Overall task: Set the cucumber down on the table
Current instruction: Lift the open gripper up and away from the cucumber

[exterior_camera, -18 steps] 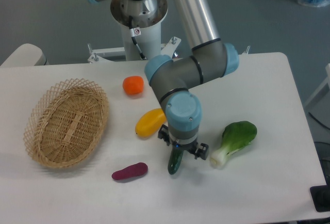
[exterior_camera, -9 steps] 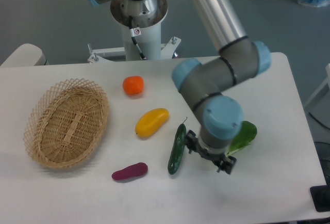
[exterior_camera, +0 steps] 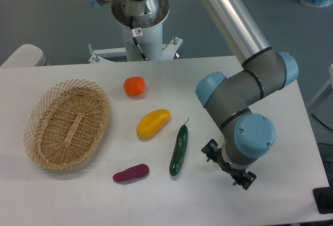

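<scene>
On the table [exterior_camera: 78,195], cucumber [exterior_camera: 178,149] lying free; gripper [exterior_camera: 229,170] apart, seemingly open

Cucumber [exterior_camera: 178,150] on table [exterior_camera: 78,195], right of sweet potato [exterior_camera: 131,173]; pincer [exterior_camera: 229,167] further right.

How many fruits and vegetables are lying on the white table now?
5: orange fruit near the arm's base, yellow fruit mid-table, cucumber beside it, purple sweet potato in front. The arm mostly hides the fifth, a green bok choy.
</scene>
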You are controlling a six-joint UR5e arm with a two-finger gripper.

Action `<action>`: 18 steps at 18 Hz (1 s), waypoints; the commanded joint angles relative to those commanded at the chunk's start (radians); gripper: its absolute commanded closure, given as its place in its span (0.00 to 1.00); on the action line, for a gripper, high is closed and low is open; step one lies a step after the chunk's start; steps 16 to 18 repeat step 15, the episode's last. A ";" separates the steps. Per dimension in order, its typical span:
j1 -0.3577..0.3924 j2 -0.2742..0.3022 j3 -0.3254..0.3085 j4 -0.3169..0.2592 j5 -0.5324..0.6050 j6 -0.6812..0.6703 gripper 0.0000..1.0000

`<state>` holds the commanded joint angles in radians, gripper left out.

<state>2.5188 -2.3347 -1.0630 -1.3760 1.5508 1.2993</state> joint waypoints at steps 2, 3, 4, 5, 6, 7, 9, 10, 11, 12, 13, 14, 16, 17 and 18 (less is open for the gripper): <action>0.000 -0.005 0.009 0.005 -0.003 0.023 0.00; 0.000 -0.008 0.012 0.005 0.003 0.061 0.00; 0.000 -0.008 0.012 0.005 0.005 0.087 0.00; 0.000 -0.008 0.012 0.005 0.005 0.097 0.00; 0.000 -0.008 0.012 0.005 0.005 0.097 0.00; 0.000 -0.008 0.011 0.006 0.005 0.097 0.00; 0.000 -0.008 0.009 0.008 0.006 0.109 0.00; 0.000 -0.008 0.008 0.008 0.008 0.130 0.00; 0.000 -0.006 0.006 0.008 0.009 0.150 0.00; -0.002 -0.005 0.000 0.009 0.009 0.155 0.00; -0.006 -0.005 -0.002 0.012 0.009 0.155 0.00; -0.006 -0.005 -0.002 0.012 0.009 0.156 0.00; -0.005 -0.005 -0.003 0.014 0.009 0.158 0.00; -0.005 -0.005 -0.003 0.014 0.009 0.158 0.00; -0.005 -0.005 -0.003 0.014 0.009 0.158 0.00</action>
